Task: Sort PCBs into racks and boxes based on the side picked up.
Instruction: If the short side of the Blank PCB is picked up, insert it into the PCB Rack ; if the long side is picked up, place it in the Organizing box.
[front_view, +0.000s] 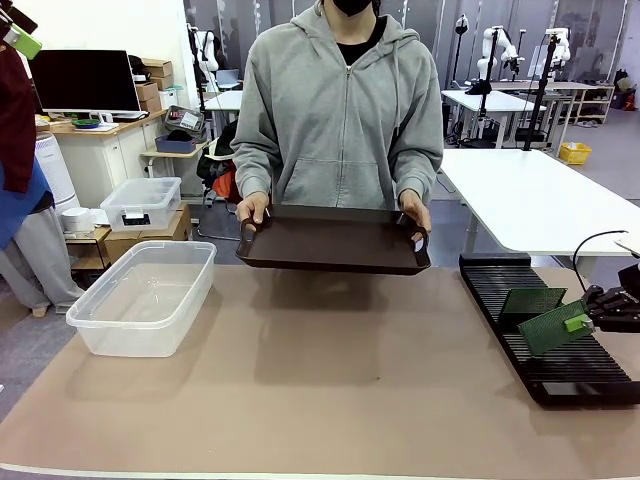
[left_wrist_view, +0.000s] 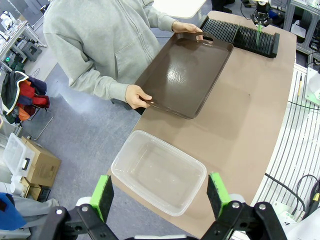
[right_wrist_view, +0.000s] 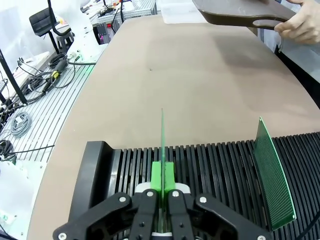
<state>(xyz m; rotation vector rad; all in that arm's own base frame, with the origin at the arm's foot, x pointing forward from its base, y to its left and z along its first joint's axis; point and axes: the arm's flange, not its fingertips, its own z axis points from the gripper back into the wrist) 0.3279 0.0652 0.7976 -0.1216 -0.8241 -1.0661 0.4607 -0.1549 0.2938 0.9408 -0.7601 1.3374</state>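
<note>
My right gripper (right_wrist_view: 162, 176) is shut on a green PCB (right_wrist_view: 162, 142), seen edge-on and held upright over the slots of the black rack (right_wrist_view: 215, 167). In the front view this gripper (front_view: 583, 322) holds the PCB (front_view: 548, 330) tilted above the rack (front_view: 560, 375) at the table's right. Another PCB (front_view: 532, 299) (right_wrist_view: 272, 175) stands in a slot beside it. My left gripper (left_wrist_view: 160, 195) hangs open high above the clear box (left_wrist_view: 160, 172) (front_view: 140, 295), nothing between its green pads (left_wrist_view: 102, 195).
A person at the far side holds a dark brown tray (front_view: 335, 240) (left_wrist_view: 185, 72) by both handles just above the table. A hand (right_wrist_view: 300, 25) grips its handle in the right wrist view. A smaller lidded container (front_view: 142, 203) sits behind the table at left.
</note>
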